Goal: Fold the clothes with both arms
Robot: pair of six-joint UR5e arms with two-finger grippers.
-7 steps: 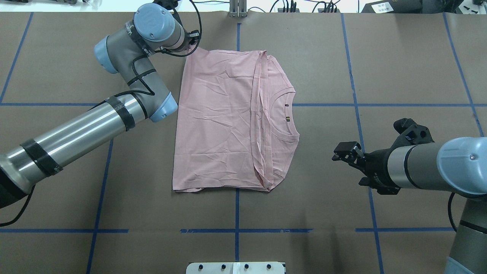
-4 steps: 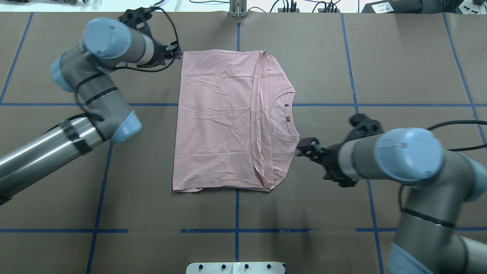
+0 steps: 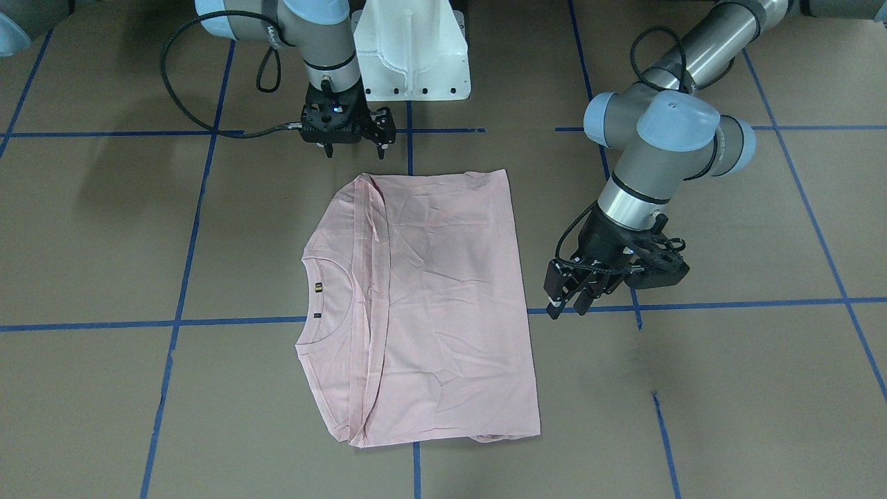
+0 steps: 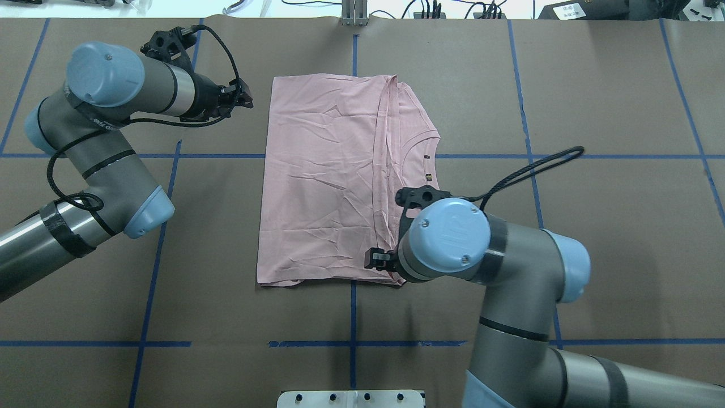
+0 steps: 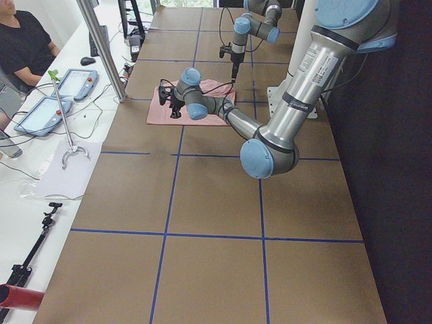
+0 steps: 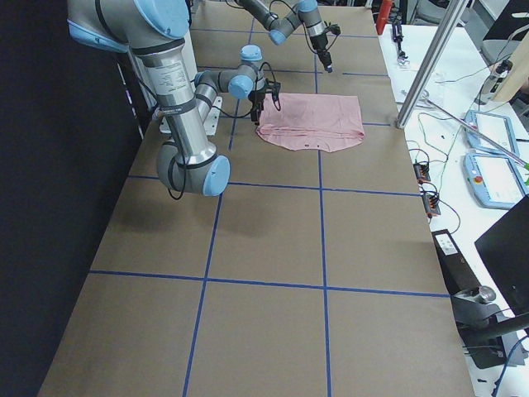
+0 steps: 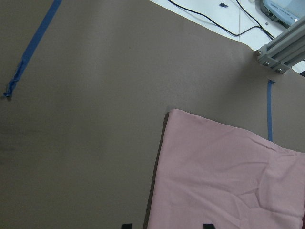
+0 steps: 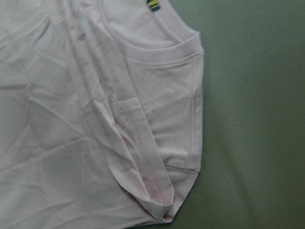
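The pale pink T-shirt [image 4: 328, 181] lies folded flat on the brown table, plain back up, with the neckline [image 4: 422, 170] showing at its right side. It also shows in the front-facing view [image 3: 443, 305]. My left gripper [image 4: 244, 100] is open and empty, just left of the shirt's far left corner and apart from it; the left wrist view shows that corner [image 7: 174, 117]. My right gripper [image 4: 375, 259] hangs above the shirt's near right corner, mostly hidden under its wrist. In the front-facing view the right gripper [image 3: 353, 147] looks open and empty. The right wrist view shows the folded corner [image 8: 162, 210].
The white pedestal base [image 3: 412, 62] stands at the robot's side of the table. Blue tape lines [image 4: 352, 343] cross the brown surface. An aluminium post [image 5: 101, 47], tablets [image 5: 40, 111] and a seated person [image 5: 23, 40] are beyond the table's far edge.
My left arm has drawn back to the left, off the shirt's far left corner. My right arm has swung in from the right until it is over the shirt's near right corner. That far left corner, held up before, now lies flat on the table.
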